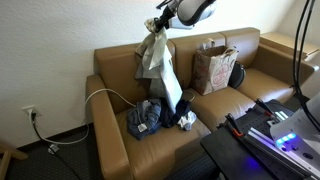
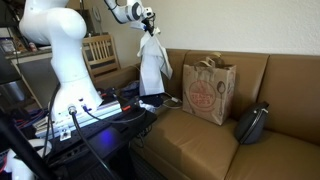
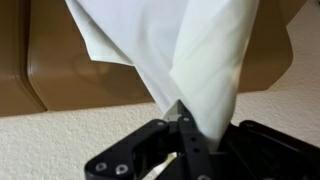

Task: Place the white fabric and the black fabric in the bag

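White fabric [image 1: 158, 62] hangs straight down from the end effector [image 1: 159, 28], which is clamped shut on a bunched fold at the cloth's top; the wrist view shows the fingers [image 3: 186, 128] pinched together on a narrow gather of it. The length dangles beneath the end effector, its lower end reaching down onto the clothes pile on the sofa [image 1: 120, 70] seat.

Judging by how it drapes in long loose folds, the cloth is light, limp and not fragile. It will probably sway when carried and pile up rather than slide in neatly. A pinch near an edge, as here, lets it trail long, so the lower hem would need lifting well above the rim before lowering.

The bag [image 2: 208, 90] stands upright on the seat, lower than the end effector and well apart to one side, its mouth open at the top. Being paper, it could tip or buckle if the cloth drags across its rim.

Below the end effector and near the hanging hem lies what looks like the black fabric [image 1: 181, 108], equally soft, best pinched at a raised fold.
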You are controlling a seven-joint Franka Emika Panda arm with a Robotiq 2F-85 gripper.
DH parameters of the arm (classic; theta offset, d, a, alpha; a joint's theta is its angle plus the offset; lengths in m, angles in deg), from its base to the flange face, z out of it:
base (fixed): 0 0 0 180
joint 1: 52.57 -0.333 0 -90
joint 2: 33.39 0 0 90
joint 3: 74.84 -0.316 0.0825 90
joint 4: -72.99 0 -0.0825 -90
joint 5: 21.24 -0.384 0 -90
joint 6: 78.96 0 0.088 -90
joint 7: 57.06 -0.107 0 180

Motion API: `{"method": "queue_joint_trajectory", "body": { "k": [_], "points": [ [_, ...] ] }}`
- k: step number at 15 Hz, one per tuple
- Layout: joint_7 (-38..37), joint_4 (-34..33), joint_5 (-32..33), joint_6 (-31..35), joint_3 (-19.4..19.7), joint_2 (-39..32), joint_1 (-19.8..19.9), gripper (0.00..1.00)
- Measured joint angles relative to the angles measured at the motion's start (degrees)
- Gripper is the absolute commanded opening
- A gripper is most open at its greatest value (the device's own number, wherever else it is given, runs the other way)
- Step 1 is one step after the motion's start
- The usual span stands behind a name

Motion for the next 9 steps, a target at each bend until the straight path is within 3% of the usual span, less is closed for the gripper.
{"method": "queue_joint_trajectory", "body": {
  "k": [1,5,9],
  "points": [
    [0.0,1.0,0.0,-0.9,0.0,2.0,0.0,0.03],
    [-2.2,2.3,1.3,0.0,1.7,3.1,-1.1,0.03],
    [-11.4,3.2,6.1,8.1,13.4,6.0,-6.9,0.03]
  ]
}}
